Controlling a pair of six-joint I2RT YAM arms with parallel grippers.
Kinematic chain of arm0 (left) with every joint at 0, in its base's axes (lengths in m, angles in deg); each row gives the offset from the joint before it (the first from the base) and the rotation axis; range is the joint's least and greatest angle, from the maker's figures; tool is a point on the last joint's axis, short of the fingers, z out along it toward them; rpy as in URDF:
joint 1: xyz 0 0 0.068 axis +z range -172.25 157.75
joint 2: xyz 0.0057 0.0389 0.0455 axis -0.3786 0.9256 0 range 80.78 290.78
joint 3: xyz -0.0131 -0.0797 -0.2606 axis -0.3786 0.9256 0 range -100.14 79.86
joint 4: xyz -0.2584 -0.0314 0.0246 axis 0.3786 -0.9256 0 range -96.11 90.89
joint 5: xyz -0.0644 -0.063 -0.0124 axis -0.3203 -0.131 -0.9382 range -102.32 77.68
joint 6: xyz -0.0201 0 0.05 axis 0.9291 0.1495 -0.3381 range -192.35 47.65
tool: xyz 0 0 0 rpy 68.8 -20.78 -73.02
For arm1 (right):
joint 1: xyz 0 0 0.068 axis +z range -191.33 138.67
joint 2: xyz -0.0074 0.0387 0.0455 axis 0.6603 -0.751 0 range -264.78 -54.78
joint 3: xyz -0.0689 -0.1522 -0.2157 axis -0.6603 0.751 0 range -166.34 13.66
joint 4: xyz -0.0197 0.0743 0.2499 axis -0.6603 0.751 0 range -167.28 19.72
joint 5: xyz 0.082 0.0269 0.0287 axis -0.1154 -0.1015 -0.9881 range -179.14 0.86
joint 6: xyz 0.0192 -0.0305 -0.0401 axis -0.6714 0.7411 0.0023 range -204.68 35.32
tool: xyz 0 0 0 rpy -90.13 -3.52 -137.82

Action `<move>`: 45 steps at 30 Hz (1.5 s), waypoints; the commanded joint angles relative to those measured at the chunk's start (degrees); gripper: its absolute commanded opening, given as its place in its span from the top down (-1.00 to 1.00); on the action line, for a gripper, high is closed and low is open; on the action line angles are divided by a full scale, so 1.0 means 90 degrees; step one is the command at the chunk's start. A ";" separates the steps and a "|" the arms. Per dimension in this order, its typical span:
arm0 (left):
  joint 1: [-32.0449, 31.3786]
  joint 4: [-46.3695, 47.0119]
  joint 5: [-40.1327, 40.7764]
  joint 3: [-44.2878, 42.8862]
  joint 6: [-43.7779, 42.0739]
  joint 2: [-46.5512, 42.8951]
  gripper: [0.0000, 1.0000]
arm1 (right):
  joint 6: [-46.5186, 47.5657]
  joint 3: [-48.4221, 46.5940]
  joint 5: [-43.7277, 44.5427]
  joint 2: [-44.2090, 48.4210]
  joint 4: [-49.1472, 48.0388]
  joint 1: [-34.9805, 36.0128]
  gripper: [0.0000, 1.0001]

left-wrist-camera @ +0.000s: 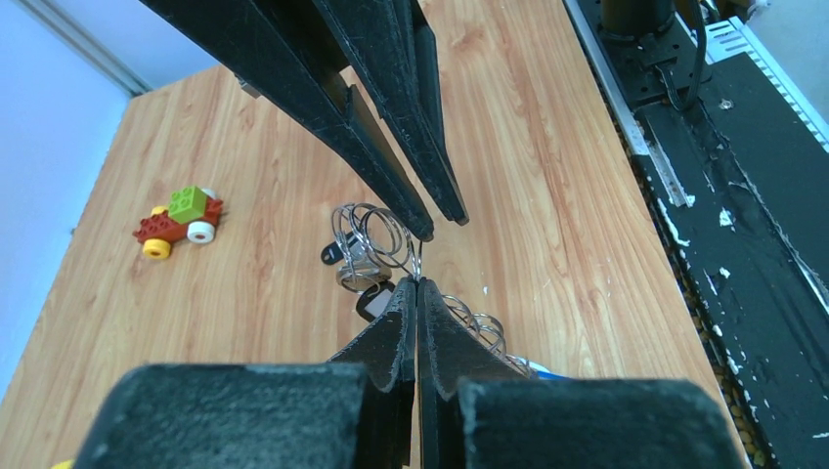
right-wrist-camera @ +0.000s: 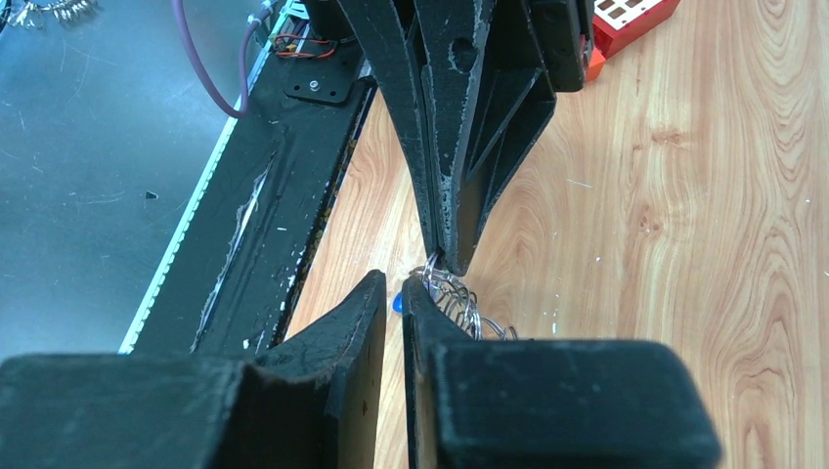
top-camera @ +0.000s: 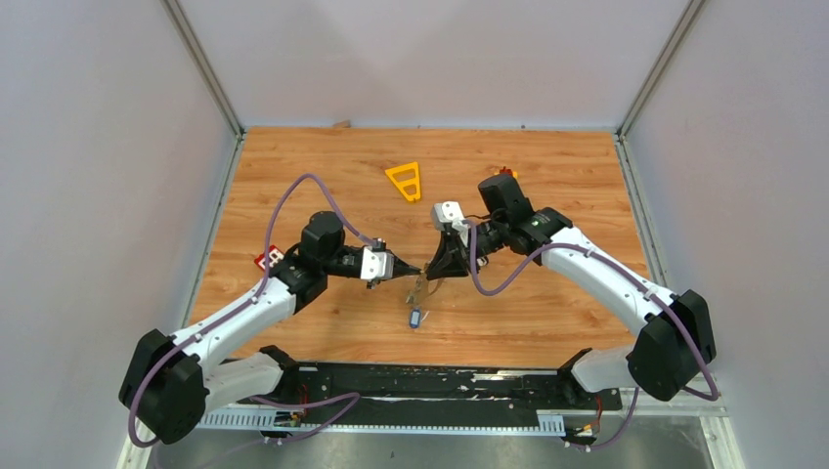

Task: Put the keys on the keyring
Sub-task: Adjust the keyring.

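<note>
Several silver loops of the keyring (left-wrist-camera: 373,234) hang pinched in the left gripper (left-wrist-camera: 418,285), whose jaws are pressed together. The right gripper (right-wrist-camera: 393,293), tip to tip with it, has jaws a narrow slit apart, one fingertip touching the loops. Near both tips, toward the bases, a blue-tagged key (top-camera: 415,318) lies on the wood-grain table (top-camera: 547,313). Pale walls (top-camera: 98,147) enclose it.

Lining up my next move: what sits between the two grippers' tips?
The keyring, a bunch of silver wire loops, sits between the left gripper and right gripper; the left wrist view shows it best.
</note>
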 commanded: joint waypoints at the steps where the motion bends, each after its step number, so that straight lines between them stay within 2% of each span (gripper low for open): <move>1: 0.0016 0.0070 -0.0233 -0.0155 0.0040 0.0036 1.00 | -0.0141 -0.0119 0.0056 -0.0032 -0.0418 0.0076 0.74; 32: 0.0014 -0.0022 0.0321 -0.0349 0.0440 0.0107 1.00 | 0.0262 -0.0263 0.0292 -0.0223 0.0000 0.0234 0.65; 45: 0.0016 0.0082 0.0276 -0.0316 0.0559 0.0116 1.00 | 0.0022 -0.0249 0.0511 -0.0263 -0.0211 0.0237 0.60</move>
